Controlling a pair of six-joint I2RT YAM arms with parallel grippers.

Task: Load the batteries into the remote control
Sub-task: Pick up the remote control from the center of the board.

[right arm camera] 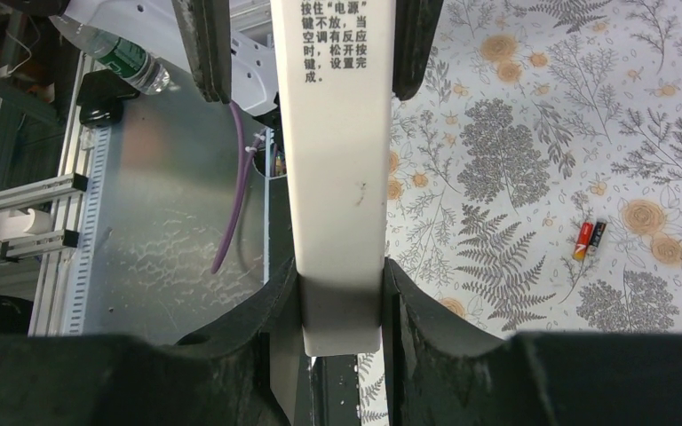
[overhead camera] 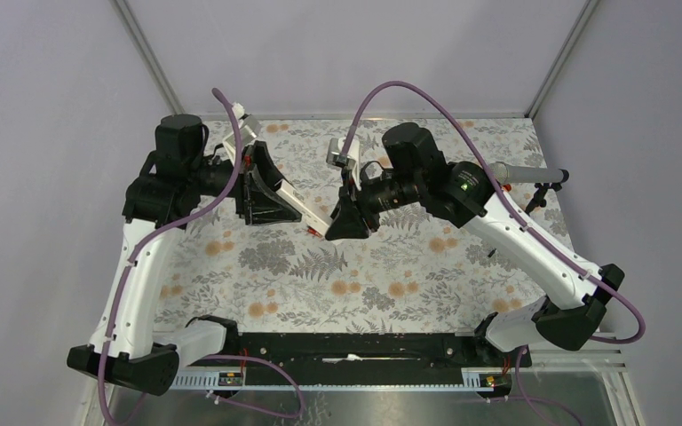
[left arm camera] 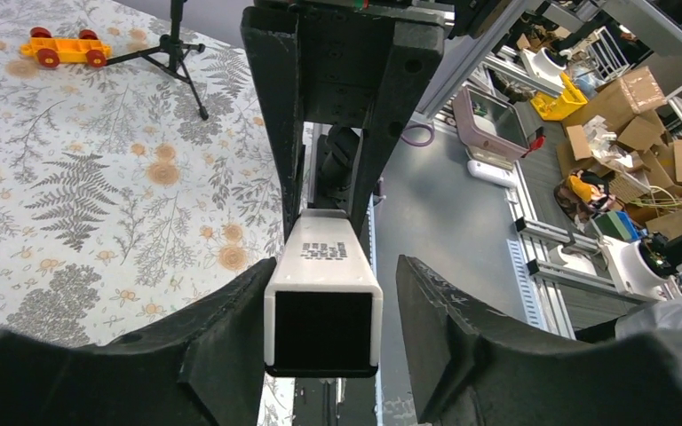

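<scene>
Remote control [overhead camera: 300, 206] hangs above the worktop's [overhead camera: 364, 275] far middle, bridged between both arms. Left wrist: left gripper [left arm camera: 333, 275] straddles its end, jaws apart, one side gapped. Right wrist: right gripper [right arm camera: 339, 271] clamps it steady for loading; batteries [right arm camera: 589, 240] lie loose below.

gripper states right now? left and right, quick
Left gripper: open, jaws around the end of the remote, with a gap on one side.
Right gripper: closed on the remote.
</scene>
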